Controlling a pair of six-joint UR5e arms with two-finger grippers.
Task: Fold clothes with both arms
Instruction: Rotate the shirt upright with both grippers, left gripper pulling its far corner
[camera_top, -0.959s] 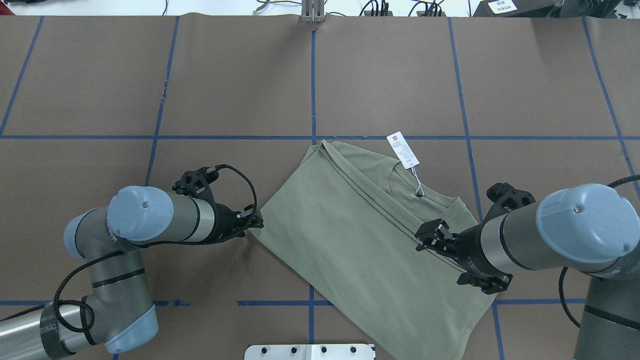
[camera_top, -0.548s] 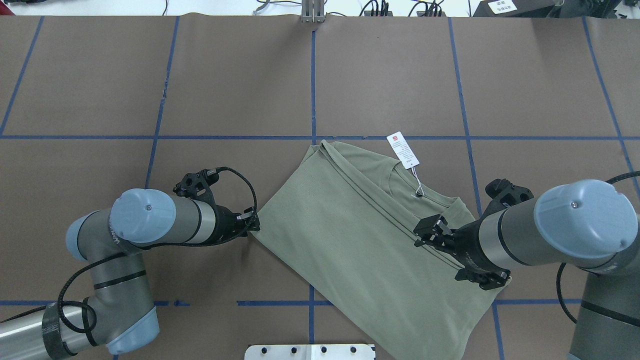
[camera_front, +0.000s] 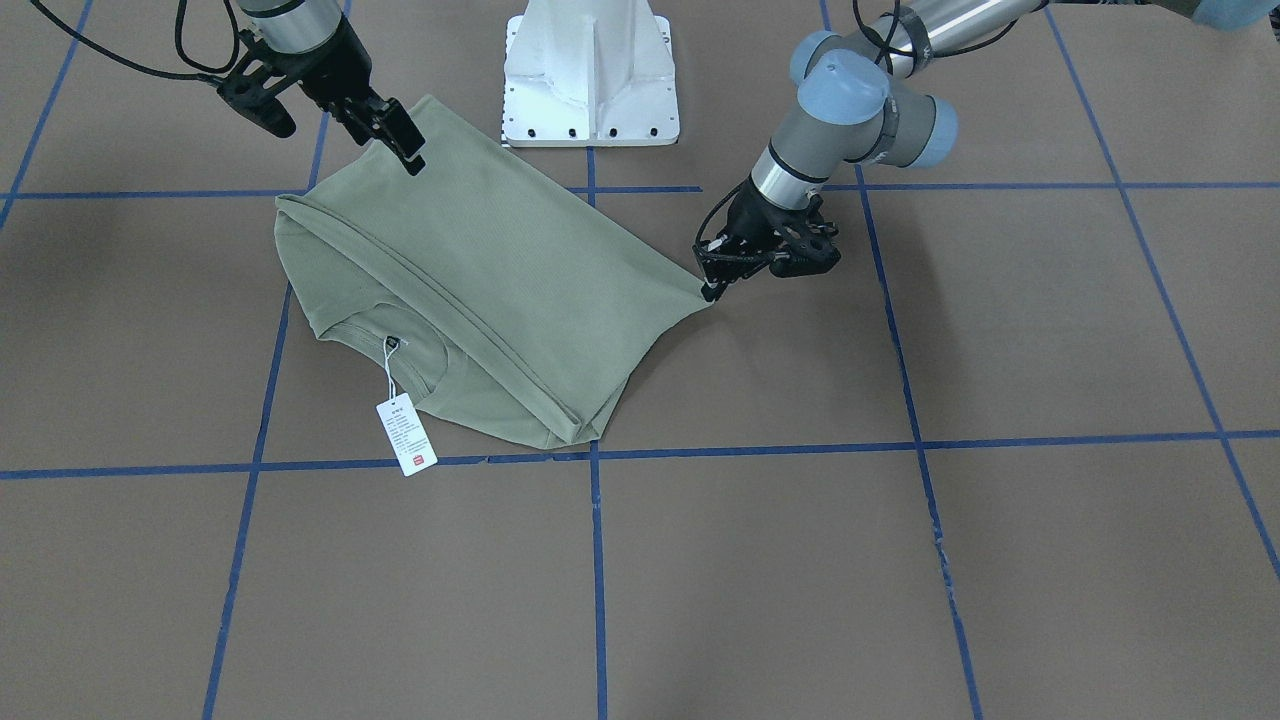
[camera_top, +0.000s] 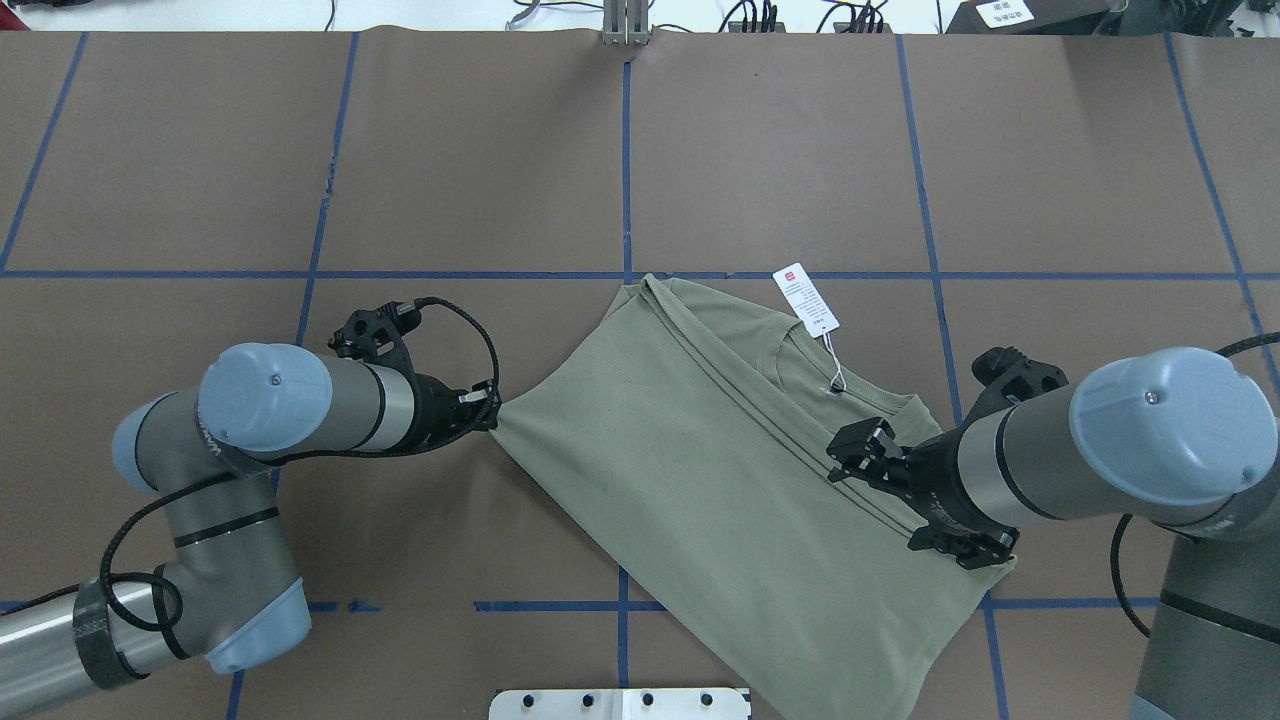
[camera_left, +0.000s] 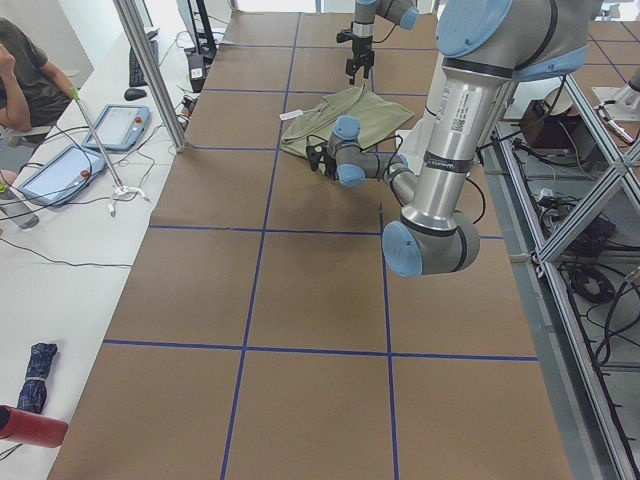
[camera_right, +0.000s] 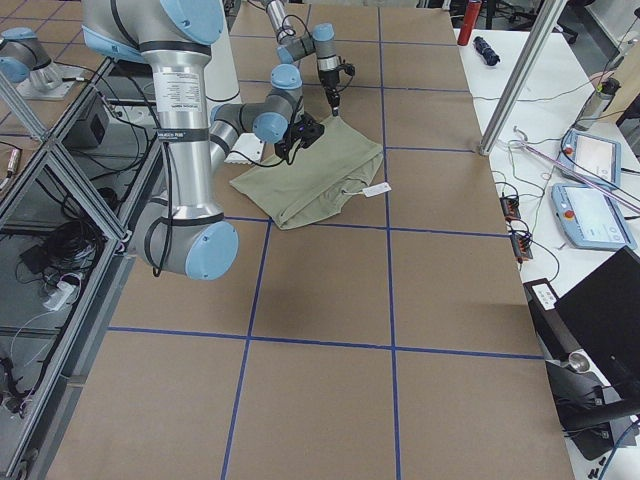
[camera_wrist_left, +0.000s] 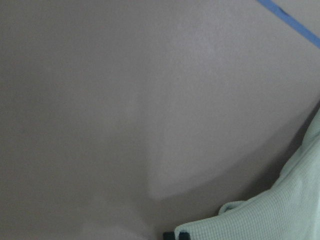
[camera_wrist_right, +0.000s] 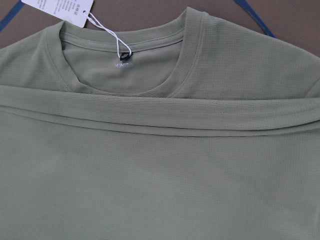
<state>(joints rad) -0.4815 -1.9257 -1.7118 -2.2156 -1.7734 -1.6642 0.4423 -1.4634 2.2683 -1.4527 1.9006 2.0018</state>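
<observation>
On the blue-taped brown counter (camera_top: 780, 150), half-folded green shirt (camera_top: 700, 460) lying mid-width, one corner pinched tight in the left end effector (camera_top: 487, 417), likely for tugging flat; right end effector (camera_top: 855, 455) low over the fabric, wide open

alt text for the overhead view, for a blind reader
A folded green shirt lies on a brown table. The left gripper pinches its left corner; the right gripper is open over its right side. A white tag hangs at the collar.
</observation>
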